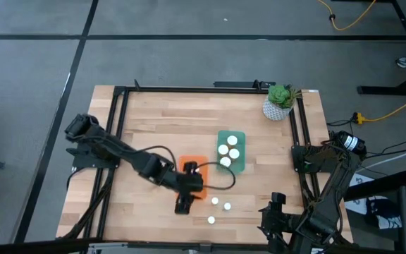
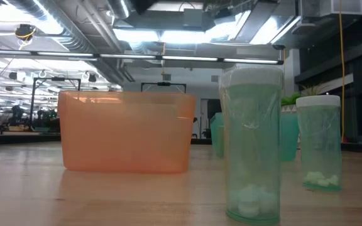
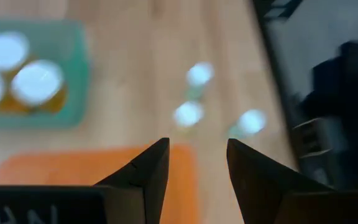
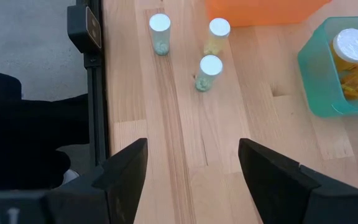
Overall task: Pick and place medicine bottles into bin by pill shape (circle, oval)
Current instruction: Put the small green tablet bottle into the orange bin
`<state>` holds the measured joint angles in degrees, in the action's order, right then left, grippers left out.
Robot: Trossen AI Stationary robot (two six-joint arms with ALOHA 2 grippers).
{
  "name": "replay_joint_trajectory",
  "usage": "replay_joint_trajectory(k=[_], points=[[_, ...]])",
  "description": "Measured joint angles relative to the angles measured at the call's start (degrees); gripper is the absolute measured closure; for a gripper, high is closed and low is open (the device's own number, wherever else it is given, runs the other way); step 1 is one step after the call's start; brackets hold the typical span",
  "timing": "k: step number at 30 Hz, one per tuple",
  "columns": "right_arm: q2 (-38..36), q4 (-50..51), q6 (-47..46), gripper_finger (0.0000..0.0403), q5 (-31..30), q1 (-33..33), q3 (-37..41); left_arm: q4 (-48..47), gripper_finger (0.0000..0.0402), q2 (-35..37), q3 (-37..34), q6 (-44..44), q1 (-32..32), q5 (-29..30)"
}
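Three small white-capped bottles (image 1: 215, 201) (image 1: 227, 207) (image 1: 211, 220) stand upright on the wooden table near its front edge. Four larger white-capped bottles (image 1: 228, 150) stand in the teal bin (image 1: 240, 134). My left gripper (image 1: 194, 185) is open and empty above the orange bin (image 1: 189, 164), and its wrist view (image 3: 197, 144) shows the small bottles (image 3: 188, 114) ahead. My right gripper (image 1: 276, 203) is open and empty near the table's front right, facing the small bottles (image 4: 210, 65). In the low view two small bottles (image 2: 251, 144) (image 2: 320, 141) hold white pills.
A white plant pot with a green plant (image 1: 278, 104) stands at the far right corner. A dark metal frame (image 1: 118, 127) runs round the table. A black cable (image 1: 220, 185) loops over the table by the orange bin. Bare wood lies at the far left.
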<state>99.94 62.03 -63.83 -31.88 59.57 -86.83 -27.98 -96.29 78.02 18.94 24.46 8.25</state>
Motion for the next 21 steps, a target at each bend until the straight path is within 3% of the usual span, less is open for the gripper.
replay_joint_trajectory(k=[11,16,21], points=[[0.0,0.01,0.0,0.0148,0.0,0.0,0.0,13.25,0.0248,-2.0,0.05,-0.49,8.39,3.07],[0.0,0.21,0.0,0.0148,0.0,-0.01,0.0,14.94,0.0248,-6.64,0.74,-1.41,9.74,3.87],[0.0,0.23,0.02,0.0148,0.0,-0.02,0.02,12.05,0.0248,-15.1,7.77,-1.68,9.17,1.55]])
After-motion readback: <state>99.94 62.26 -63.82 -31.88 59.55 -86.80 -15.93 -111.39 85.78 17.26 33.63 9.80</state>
